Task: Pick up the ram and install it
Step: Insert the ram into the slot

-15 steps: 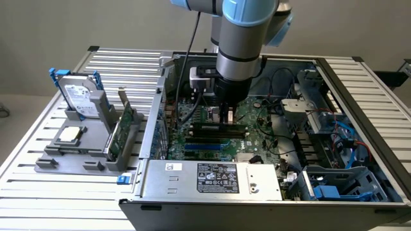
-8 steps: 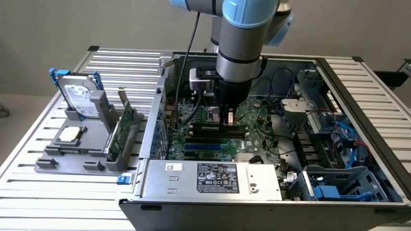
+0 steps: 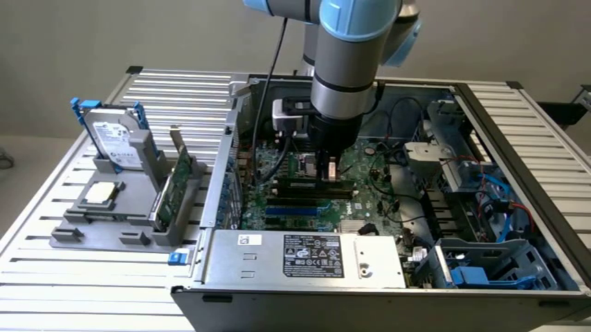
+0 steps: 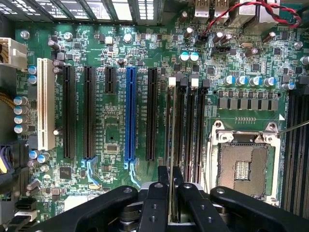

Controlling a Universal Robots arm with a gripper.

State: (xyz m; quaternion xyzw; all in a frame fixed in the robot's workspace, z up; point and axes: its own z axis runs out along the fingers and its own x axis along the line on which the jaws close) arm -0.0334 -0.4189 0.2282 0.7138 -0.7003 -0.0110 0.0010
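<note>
Gripper [image 4: 171, 170] with black fingers [image 4: 159, 198] clenched on the ram [image 4: 171, 208], seen edge-on as a thin strip between them, sits just over the black memory slots [image 4: 186, 125] on the green motherboard [image 4: 116, 130], beside the open processor socket [image 4: 241, 169] inside the computer case [image 3: 277, 256].

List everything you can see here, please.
computer case: one, grey, open on the slatted table
motherboard: one, green, inside the case
blue slot: one, blue, among black slots
processor socket: one, silver, empty, beside memory slots
power supply: one, grey, case's near edge
hard drive: one, silver, blue frame, grey holder, exterior view's left
expansion card: one, green, upright in holder
processor chip: one, silver, flat on holder
ram: one, green, held edge-on over the motherboard
gripper: one, black, shut on the ram
arm: one, grey and blue, reaching into case
</note>
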